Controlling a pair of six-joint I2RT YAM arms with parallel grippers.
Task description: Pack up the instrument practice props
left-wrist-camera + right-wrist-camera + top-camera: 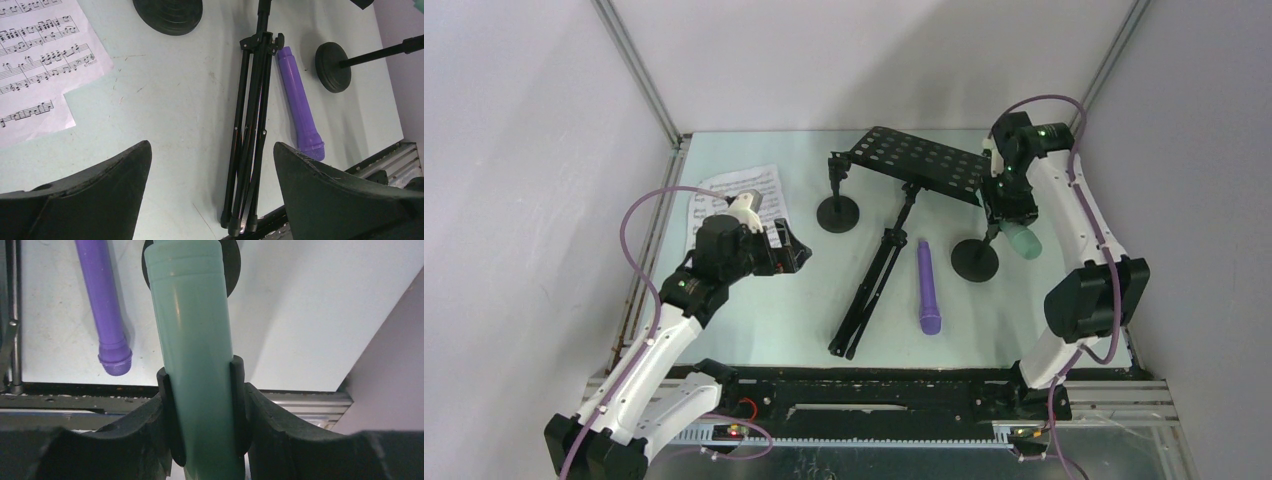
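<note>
Two arms share the work in the top view. The right gripper, in the upper right part of the frame, is closed round the mint-green microphone, which hangs tilted just above the round base of the right mic holder. I judge it is held so in order to draw it free of that holder, but whether it sits in the clip I cannot tell. The left gripper, left of centre, stands wide open with nothing in it, above the table and near the sheet-music pages. The music rack lies folded in the middle, its perforated plate toward the top. The purple microphone lies just right of its legs, and the other mic holder stands to their left.

From the left wrist, the two dark fingers fill the lower corners, well apart, with the rack's folded legs between them. I think this arm stands aside so that it does not cross the other one.

From the right wrist, the pads press both sides of the green body at lower centre, probably so that it cannot slip or tip
</note>
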